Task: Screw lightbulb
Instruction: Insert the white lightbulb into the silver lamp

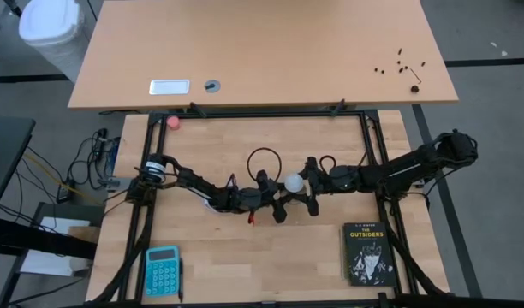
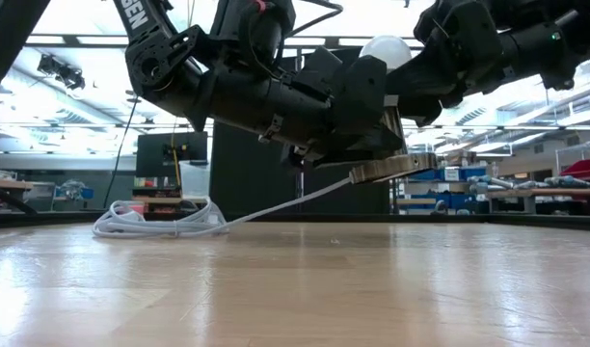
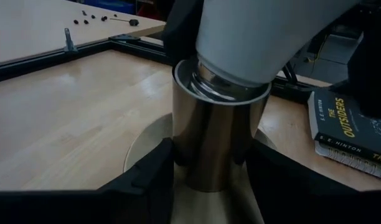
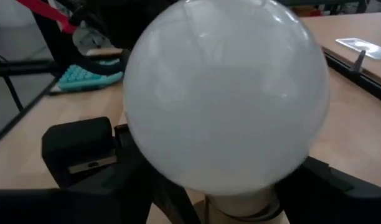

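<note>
Wooden table (image 1: 245, 265) inside a black frame, a second desk behind it.

Socket (image 3: 218, 134): shiny metal cylinder on a round base, near the table's middle, lifted off the surface in the low view; white cord (image 2: 179, 220) trails from it to a coil on the table.

Left gripper (image 3: 209, 174): closed on the socket, one finger pressed to each side of the cylinder.

Lightbulb (image 1: 294, 182): white globe, base seated in the socket's mouth, tilted toward the left arm.

Right gripper (image 1: 306, 181): just beside the socket, fingers (image 4: 340, 180) spread on either side of the bulb; whether they touch it cannot be told.

Book (image 1: 367, 253): right of the socket, flat near the table's front edge.

Calculator (image 1: 162, 270): blue, left of the socket, front corner.
</note>
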You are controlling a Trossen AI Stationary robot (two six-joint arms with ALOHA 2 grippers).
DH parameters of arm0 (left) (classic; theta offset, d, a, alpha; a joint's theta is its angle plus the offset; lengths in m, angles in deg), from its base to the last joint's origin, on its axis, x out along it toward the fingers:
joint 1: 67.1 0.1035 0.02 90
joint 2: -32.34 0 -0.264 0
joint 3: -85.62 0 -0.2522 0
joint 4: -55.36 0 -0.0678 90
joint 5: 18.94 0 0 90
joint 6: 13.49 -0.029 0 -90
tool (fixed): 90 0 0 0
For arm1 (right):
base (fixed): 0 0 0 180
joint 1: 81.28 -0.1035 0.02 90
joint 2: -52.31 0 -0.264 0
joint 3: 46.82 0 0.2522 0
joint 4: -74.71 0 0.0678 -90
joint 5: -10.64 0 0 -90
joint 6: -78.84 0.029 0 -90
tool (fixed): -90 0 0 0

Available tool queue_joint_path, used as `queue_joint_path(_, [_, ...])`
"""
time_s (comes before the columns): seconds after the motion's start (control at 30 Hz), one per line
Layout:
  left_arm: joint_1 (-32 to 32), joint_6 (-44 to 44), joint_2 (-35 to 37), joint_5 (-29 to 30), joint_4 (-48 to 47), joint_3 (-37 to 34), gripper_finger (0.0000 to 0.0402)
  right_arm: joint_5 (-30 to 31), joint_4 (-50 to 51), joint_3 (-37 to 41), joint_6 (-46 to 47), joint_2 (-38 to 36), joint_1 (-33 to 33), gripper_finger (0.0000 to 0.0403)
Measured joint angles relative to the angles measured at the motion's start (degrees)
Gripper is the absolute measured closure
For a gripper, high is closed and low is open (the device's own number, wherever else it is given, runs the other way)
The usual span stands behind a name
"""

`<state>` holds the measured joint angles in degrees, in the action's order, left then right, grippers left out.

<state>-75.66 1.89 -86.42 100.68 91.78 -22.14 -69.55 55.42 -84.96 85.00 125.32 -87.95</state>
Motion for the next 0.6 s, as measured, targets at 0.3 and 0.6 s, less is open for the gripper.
queue_joint_path(0.3, [0.0,0.0,0.0,-0.6,-0.2,0.0,0.0213,0.9,6.4,-4.0,-5.1,0.0,0.1,0.0119])
queue_joint_path(0.6, [0.0,-0.1,0.0,-0.7,-0.3,0.0,0.0213,1.1,3.7,-4.0,-9.8,0.0,0.1,0.0127])
